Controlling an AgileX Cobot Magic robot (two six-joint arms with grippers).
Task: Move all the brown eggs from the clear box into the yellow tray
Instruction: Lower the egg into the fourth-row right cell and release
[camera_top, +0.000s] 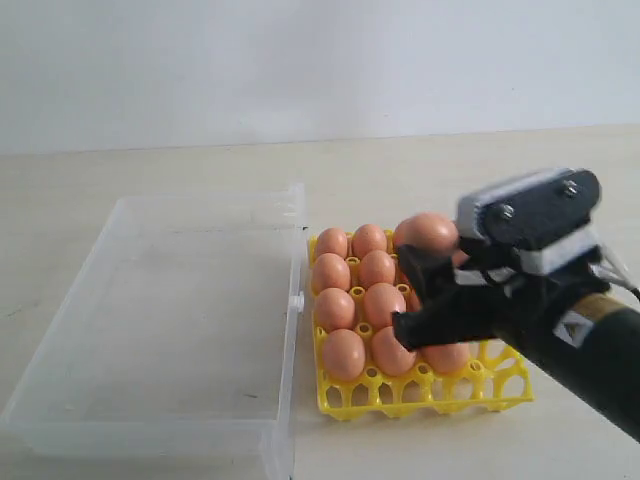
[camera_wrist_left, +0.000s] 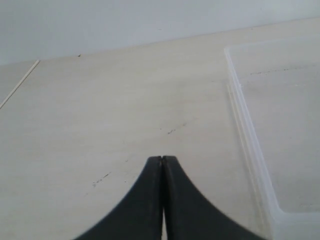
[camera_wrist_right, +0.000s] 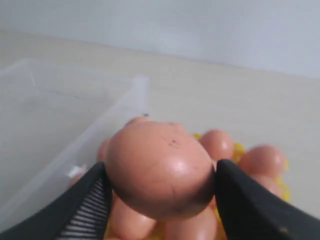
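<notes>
My right gripper (camera_top: 418, 262) is shut on one brown egg (camera_top: 427, 233), held a little above the far right part of the yellow tray (camera_top: 430, 395). In the right wrist view the egg (camera_wrist_right: 160, 167) fills the gap between both black fingers. Several brown eggs (camera_top: 343, 352) sit in the tray's cups on its left and middle columns. The clear box (camera_top: 60, 320) lies left of the tray, and no egg shows inside it. My left gripper (camera_wrist_left: 162, 159) is shut on nothing, over bare table beside the clear box's wall (camera_wrist_left: 250, 140).
The box's small side latch (camera_top: 296, 300) faces the tray's left edge. Light wooden tabletop (camera_top: 450, 170) stretches behind both containers to a pale wall. My right arm (camera_top: 590, 345) covers the tray's right side in the exterior view.
</notes>
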